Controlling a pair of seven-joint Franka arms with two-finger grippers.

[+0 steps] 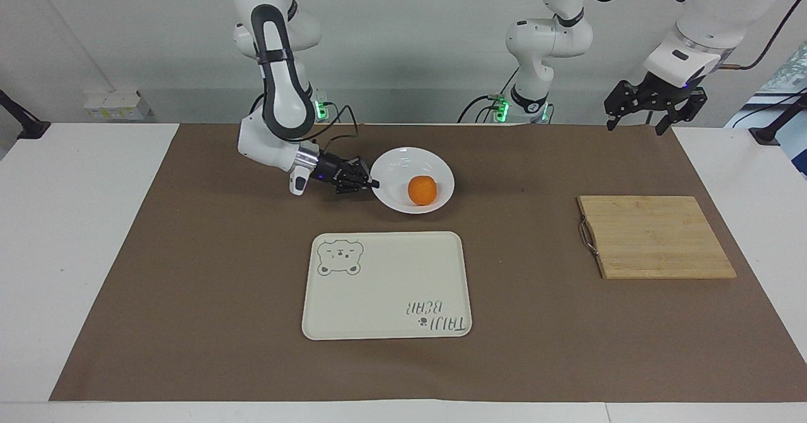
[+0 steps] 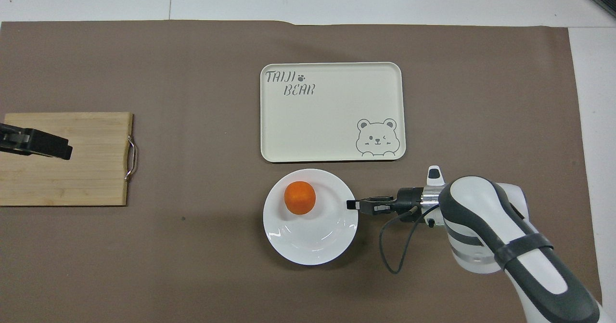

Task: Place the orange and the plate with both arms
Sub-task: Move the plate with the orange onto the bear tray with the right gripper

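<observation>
From across the table, the round glossy white plate (image 1: 413, 180) is tilted, its rim pinched by the clenched right gripper (image 1: 372, 184); the small bright orange fruit (image 1: 422, 190) sits inside it. The left gripper (image 1: 652, 115) hangs with jaws spread over the table, waiting.

From above, the plate sits just nearer the robots than the cream rectangular tray (image 2: 332, 112), empty, printed "TAIJI BEAR" with a bear face

Glossy white plate (image 1: 435, 166) tilted, small orange (image 1: 422, 190) at its tray-side rim.
</observation>
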